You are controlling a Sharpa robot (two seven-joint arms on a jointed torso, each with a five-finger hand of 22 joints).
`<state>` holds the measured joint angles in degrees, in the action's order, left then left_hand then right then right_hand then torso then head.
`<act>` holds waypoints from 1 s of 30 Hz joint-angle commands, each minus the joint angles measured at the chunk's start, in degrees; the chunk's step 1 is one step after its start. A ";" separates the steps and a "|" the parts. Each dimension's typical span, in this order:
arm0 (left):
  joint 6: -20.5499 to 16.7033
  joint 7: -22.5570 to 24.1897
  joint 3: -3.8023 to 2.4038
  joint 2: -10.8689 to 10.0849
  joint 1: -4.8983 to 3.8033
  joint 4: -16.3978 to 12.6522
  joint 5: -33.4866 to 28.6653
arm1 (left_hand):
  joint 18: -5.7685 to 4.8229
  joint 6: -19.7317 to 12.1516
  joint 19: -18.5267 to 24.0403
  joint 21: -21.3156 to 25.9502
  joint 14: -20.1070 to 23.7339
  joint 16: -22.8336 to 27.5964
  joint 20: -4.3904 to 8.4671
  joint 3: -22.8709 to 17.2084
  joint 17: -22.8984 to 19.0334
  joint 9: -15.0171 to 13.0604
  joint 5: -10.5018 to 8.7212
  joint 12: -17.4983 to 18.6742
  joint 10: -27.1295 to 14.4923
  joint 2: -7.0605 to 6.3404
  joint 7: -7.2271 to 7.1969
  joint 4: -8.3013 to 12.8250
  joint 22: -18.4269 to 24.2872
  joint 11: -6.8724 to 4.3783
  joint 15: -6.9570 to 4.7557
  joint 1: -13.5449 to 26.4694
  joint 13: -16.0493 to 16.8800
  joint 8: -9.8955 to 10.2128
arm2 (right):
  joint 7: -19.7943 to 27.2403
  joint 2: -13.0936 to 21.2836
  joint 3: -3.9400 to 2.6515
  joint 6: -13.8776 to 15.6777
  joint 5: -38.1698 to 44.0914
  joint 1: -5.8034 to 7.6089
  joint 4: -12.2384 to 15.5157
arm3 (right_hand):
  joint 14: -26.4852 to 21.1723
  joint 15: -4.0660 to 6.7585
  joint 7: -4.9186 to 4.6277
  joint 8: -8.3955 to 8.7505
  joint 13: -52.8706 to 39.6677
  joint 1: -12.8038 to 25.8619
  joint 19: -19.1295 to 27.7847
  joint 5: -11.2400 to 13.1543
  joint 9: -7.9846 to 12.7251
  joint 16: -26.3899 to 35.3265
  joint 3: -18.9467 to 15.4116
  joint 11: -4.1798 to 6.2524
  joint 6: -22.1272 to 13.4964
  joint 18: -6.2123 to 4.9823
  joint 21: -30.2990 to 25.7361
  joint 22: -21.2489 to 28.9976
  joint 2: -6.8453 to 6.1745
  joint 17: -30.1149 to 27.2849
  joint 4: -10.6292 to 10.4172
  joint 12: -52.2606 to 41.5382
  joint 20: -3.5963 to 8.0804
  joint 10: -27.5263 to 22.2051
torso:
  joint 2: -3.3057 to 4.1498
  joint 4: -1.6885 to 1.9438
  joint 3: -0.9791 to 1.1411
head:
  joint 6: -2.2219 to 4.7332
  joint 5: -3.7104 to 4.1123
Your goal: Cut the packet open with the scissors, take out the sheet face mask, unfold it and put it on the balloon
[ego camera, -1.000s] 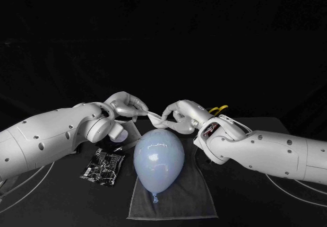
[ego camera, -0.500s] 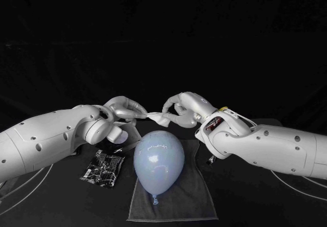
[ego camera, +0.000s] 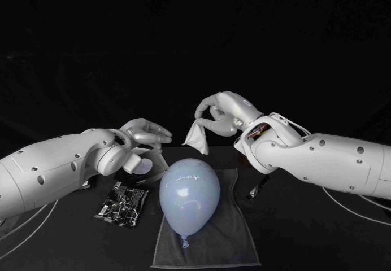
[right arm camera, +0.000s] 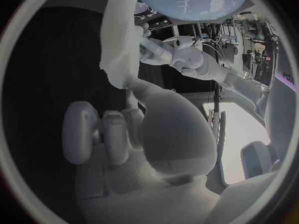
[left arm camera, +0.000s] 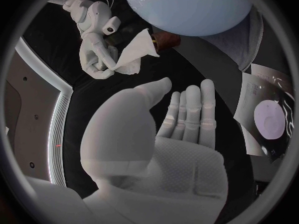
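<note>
Letting go, that's the news: your left hand (ego camera: 145,134) has come off the sheet face mask (ego camera: 198,137) and dropped back, fingers apart, nothing in them.

So who has it? A second ago you had both hands pinching it between them.

Your right hand (ego camera: 221,113) has it alone now, pinched at the top and lifted higher, above the far end of the balloon (ego camera: 189,192). It hangs down as a narrow folded wedge, clear of the balloon's skin.

Still folded, then?

Yes, and that's what matters for you. As far as I can judge, the pull between the two hands hasn't opened it out, and one hand alone can't spread it. You'll likely want the left hand back in on a loose lower corner.

And the rest?

Nothing stirs. The balloon lies on its grey towel (ego camera: 220,243), knot towards you. The packet (ego camera: 122,203) sits on the worktop just beside the towel on your left, emptied by the look of it. Cutting and taking out look done. Unfolding is the step in hand, and placing is still to come.
</note>
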<state>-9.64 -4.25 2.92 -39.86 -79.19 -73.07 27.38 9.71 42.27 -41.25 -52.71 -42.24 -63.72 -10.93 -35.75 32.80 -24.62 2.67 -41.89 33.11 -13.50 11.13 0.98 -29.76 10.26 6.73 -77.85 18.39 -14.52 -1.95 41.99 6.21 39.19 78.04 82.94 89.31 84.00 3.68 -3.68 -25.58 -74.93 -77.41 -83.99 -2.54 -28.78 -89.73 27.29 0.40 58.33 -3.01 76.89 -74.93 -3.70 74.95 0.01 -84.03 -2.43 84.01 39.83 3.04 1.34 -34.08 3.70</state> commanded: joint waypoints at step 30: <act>7.03 26.19 -0.14 -0.18 0.20 -3.04 -3.15 | -5.30 0.33 14.90 44.99 14.02 31.08 -5.78 41.67 -23.51 1.91 0.07 19.71 6.31 5.45 0.74 -17.76 26.69 0.87 5.52 -12.28 -14.82 2.03 | 1.38 -0.62 -0.05 -1.87 -2.89 0.67 -0.52 | 6.00 0.42 0.12 -0.42 -11.49 0.32 -1.73 -0.25 -0.10 -0.27 0.48 0.27 0.37 0.53 0.11 -11.79 -0.02 15.05 0.10 -0.23 0.29 3.16 | 0.02 0.07 0.12 | 1.11 -0.17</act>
<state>-5.01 21.08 2.83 -40.27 -78.99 -76.09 24.37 3.89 42.60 -25.96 -7.71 -27.79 -32.90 -16.71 5.68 9.39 -22.76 2.67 -22.47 39.03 -8.19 11.15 -16.73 -2.95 11.13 12.35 -90.40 3.65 -12.61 -1.00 41.37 6.22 37.04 75.69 83.54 88.57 84.13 3.80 -3.57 -25.80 -74.94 -77.41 -83.88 -2.41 -28.84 -89.74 27.44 0.39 58.43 -3.01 76.87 -74.95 -3.71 74.91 0.17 -83.95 -2.37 84.00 39.86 3.04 1.42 -33.08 3.57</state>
